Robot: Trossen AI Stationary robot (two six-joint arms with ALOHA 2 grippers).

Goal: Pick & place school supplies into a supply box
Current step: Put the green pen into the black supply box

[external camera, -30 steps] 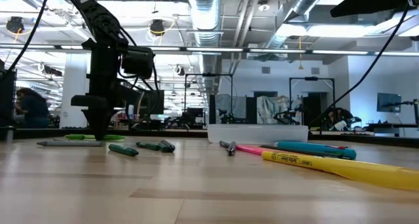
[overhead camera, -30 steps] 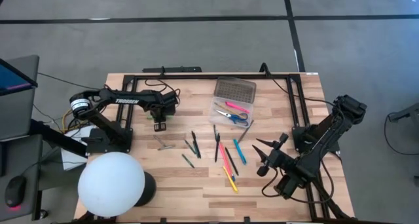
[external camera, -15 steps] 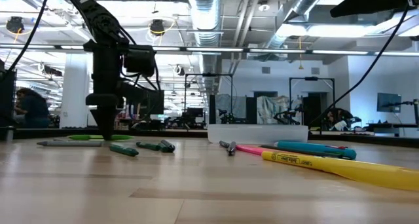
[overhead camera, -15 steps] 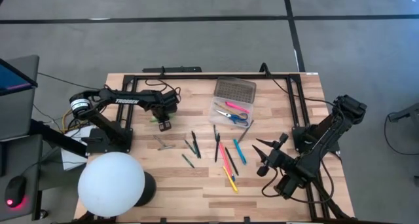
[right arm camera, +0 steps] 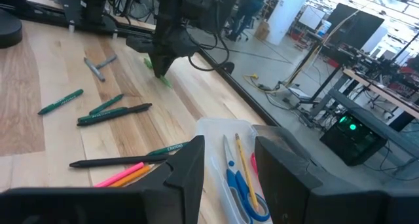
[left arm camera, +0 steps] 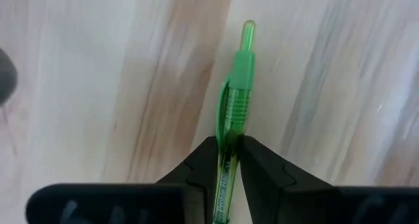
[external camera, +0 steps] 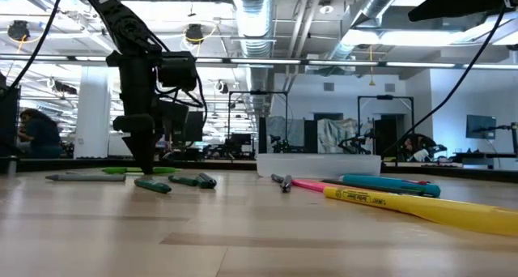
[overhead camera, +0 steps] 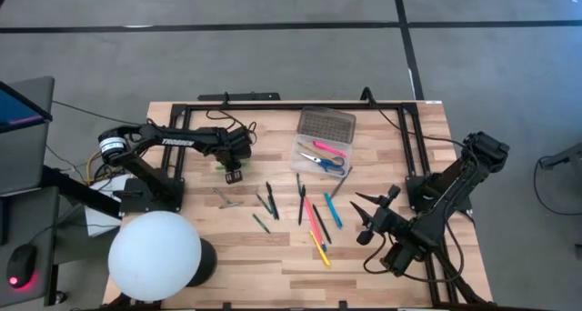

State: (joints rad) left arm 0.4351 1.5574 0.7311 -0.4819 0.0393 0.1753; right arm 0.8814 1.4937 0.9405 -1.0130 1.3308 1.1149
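Note:
My left gripper (overhead camera: 234, 172) stands over the table's left far part, shut on a translucent green pen (left arm camera: 237, 86). In the low view this pen (external camera: 121, 170) lies level at table height under the gripper (external camera: 147, 162). The supply box (overhead camera: 312, 156) sits open at the far middle with blue-handled scissors (overhead camera: 329, 164) and a pink marker inside; its dotted lid (overhead camera: 327, 125) lies behind it. Several pens, pencils and markers (overhead camera: 314, 220) lie loose in the middle. My right gripper (overhead camera: 366, 222) hangs open above the near right part, away from everything. My left gripper pinches the green pen's barrel (left arm camera: 230, 129) between its two fingers (left arm camera: 203, 162), coming from above, pointing down, fingers across the pen. The clicker end (left arm camera: 247, 31) sticks out ahead of the fingers. The pen stays level; whether it is clear of the wood, I cannot tell.
A grey marker (overhead camera: 223, 198) and dark green pens (overhead camera: 264, 202) lie near the left gripper. A black frame (overhead camera: 273, 105) runs along the far edge and right side. A white globe (overhead camera: 155, 255) stands at the near left corner. Bare wood lies along the near edge.
My left gripper has moved steadily toward the table's right, toward the supply box, staying low. The green pen has travelled with it, level and at table height. The right arm has kept still.

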